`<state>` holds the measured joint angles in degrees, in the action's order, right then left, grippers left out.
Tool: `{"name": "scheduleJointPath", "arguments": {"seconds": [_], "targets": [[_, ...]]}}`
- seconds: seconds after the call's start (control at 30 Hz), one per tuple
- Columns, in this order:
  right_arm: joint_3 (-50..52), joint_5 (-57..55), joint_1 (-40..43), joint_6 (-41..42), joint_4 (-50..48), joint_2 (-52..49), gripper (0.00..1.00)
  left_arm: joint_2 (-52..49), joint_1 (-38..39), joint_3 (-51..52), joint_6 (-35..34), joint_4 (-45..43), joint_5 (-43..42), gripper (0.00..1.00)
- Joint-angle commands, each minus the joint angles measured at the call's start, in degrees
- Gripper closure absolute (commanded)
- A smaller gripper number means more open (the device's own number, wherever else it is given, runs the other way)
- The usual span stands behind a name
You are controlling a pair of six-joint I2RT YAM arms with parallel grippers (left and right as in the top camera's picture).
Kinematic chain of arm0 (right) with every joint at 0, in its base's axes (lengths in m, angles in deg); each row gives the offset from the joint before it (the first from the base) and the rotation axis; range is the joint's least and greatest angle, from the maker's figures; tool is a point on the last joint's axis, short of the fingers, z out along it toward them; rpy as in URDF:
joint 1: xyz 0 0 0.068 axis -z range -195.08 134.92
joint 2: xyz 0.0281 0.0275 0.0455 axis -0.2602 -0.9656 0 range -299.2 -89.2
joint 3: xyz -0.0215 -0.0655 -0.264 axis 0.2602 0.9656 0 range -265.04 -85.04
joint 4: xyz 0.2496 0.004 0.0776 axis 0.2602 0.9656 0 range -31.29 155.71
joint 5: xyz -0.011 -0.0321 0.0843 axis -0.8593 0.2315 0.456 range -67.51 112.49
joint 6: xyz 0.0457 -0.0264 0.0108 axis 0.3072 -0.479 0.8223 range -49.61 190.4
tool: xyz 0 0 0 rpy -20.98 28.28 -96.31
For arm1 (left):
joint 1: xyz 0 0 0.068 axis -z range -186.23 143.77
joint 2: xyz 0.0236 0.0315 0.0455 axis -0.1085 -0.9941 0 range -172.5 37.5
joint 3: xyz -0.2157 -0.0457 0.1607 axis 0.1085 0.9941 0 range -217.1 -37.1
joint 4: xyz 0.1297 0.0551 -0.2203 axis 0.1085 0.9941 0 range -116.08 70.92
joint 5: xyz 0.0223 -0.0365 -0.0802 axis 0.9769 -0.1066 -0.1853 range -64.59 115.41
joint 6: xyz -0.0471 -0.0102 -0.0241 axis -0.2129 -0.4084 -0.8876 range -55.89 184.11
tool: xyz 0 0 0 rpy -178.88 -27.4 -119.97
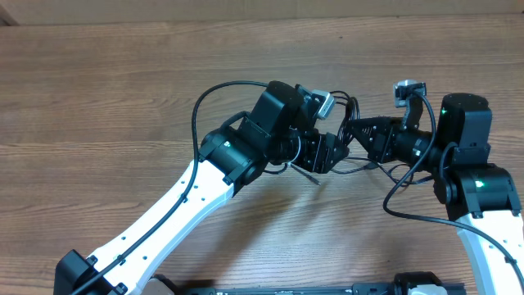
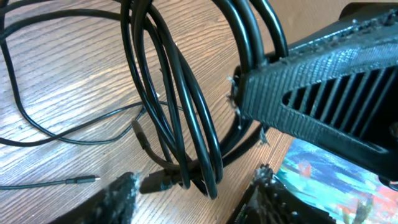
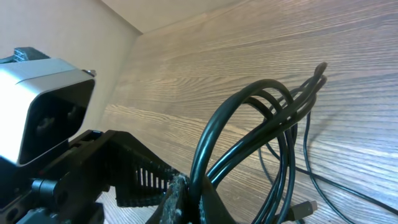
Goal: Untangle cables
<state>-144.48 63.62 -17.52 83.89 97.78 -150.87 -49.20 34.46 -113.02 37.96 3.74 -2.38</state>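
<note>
Right end effector (image 3: 189, 202) clenched on cables (image 3: 273, 93), loops rising upright, left end effector (image 2: 193, 193) released, straddling them

1. The right claw (image 3: 186, 198), with its rough black fingers, is pinched on a bundle of thin glossy black cables (image 3: 283, 109).
2. From the claw, the cables arch up and rightward over the brown wood-grain counter (image 3: 261, 37).
3. Low to the right of the claw is a small black plug (image 3: 303, 208).
4. Left of the claw is a grey box-shaped camera housing (image 3: 50, 106), with a black slotted plastic part (image 3: 134, 177) beneath it.
</note>
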Motion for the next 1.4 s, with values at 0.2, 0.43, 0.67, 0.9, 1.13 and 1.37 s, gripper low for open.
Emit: {"name": "scheduleJointPath", "arguments": {"seconds": [0.2,0.43,0.67,0.9,1.13,1.37], "targets": [[-0.2,6.16,0.04,0.04,-1.07,0.81,0.96,-0.31,0.31,-0.83,0.79,-1.68,1.16,0.52],[-0.2,6.49,0.04,0.04,-1.07,0.81,0.96,-0.31,1.38,-0.83,0.39,-1.92,1.2,0.71],[-0.2,8.13,0.04,0.04,-1.05,0.81,0.96,-0.31,1.49,-0.83,0.44,-2.47,1.42,0.85],[-0.2,8.72,0.04,0.04,-1.05,0.81,0.96,-0.31,1.49,-0.83,0.48,-2.67,1.44,0.96],[-0.2,8.5,0.07,0.0,-1.25,0.81,0.96,-0.31,1.29,-0.83,4.26,-2.1,1.44,0.96],[-0.2,7.8,1.42,-0.04,-1.22,0.81,0.96,-0.31,0.61,-0.83,5.42,1.4,5.31,0.96]]}}
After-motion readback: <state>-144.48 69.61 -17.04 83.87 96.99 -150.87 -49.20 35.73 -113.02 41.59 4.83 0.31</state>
